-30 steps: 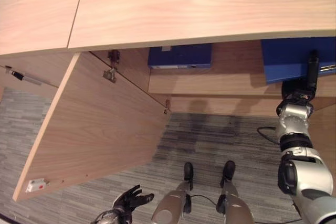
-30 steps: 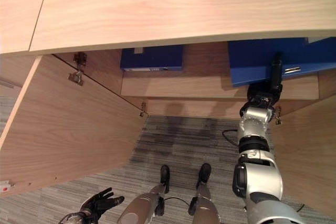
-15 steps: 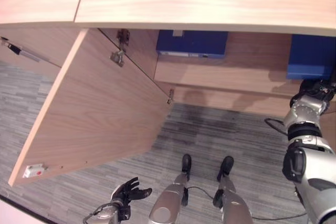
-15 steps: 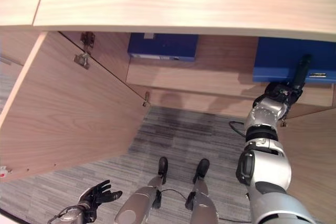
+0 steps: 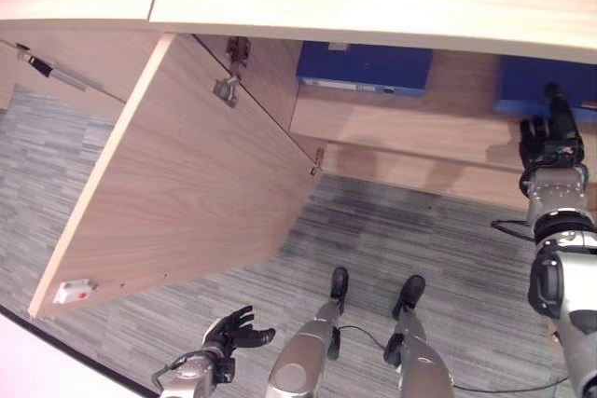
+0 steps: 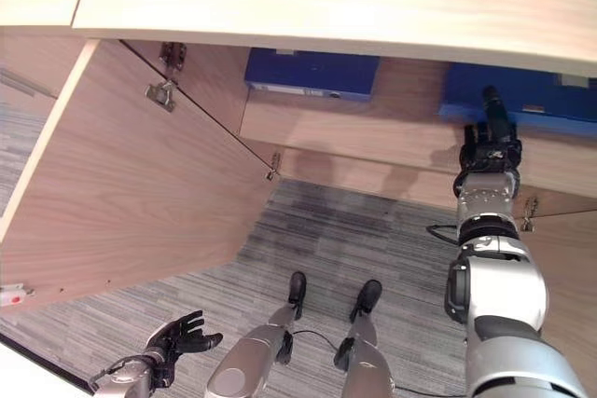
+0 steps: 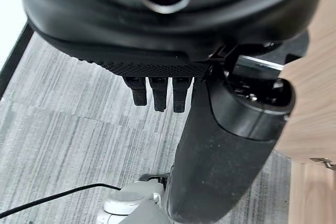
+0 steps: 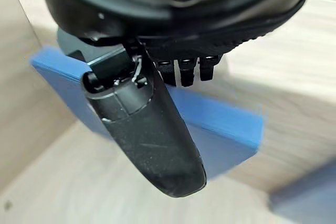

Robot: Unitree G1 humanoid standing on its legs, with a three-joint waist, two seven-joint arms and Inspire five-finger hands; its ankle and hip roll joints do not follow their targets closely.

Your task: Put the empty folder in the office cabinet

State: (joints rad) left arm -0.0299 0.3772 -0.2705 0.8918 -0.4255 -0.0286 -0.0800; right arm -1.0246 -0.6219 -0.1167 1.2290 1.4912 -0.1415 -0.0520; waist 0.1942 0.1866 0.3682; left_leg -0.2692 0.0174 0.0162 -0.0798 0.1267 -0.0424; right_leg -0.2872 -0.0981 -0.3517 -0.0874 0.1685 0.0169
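A blue folder [image 5: 534, 87] lies flat on the right side of the shelf [image 5: 420, 135] inside the open office cabinet. My right hand [image 6: 487, 148] is raised just in front of it, open, with the thumb [image 8: 149, 132] stretched straight over the folder's [image 8: 231, 124] front edge. The fingers [image 8: 189, 69] are straight and not curled round it. My left hand [image 5: 229, 333] hangs low near the floor with its fingers spread, open and holding nothing.
A second blue folder [image 6: 312, 74] lies on the same shelf further left. The cabinet's left door [image 5: 187, 184] swings wide open toward me, and the right door [image 6: 564, 258] stands open beside my right arm. Grey carpet [image 5: 392, 240] covers the floor below.
The whole view has shifted. The right-hand folder now sits deeper on the shelf, and my right hand has drawn back from lying on it to its front edge. The left hand stays low.
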